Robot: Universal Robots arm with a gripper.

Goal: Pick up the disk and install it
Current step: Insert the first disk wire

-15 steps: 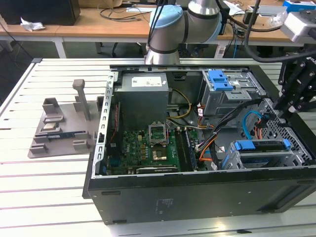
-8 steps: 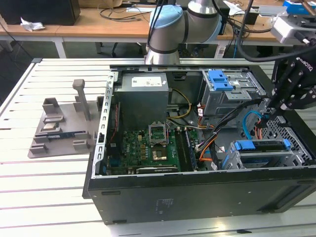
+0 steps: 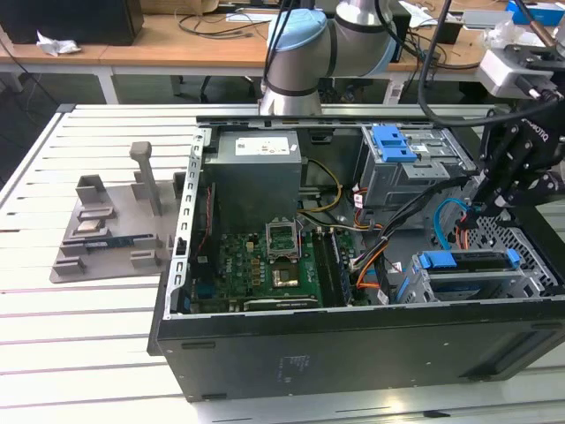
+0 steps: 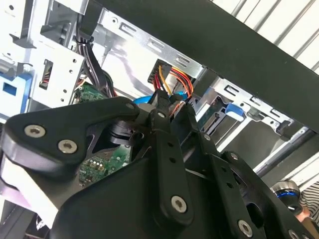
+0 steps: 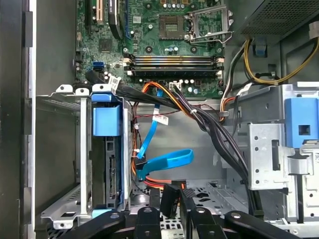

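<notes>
gripper [image 5: 172, 199] linkage partly masking disk [image 5: 110, 169]

Open PC case [image 3: 265, 353] lies on slatted table [image 3: 79, 336] in the exterior view. Inside it: motherboard [image 3: 265, 261] at centre-left, power supply [image 3: 256, 172] at 12 o'clock of the board, drive cage [image 3: 415, 168] at 2 o'clock with a bracket [image 3: 393, 143] on top. Disk [image 3: 468, 262] sits in the lower bay [image 3: 477, 283] at 4 o'clock of the board — cables [image 3: 380, 230] run between board and bays. Gripper [image 3: 494, 199] hangs just above the bay, at 1 o'clock of the disk. Fixture rack [image 3: 110, 225] stands on the table at 9 o'clock of the case — apart from it. Desks [image 3: 177, 40] lie behind, at 12.
</notes>
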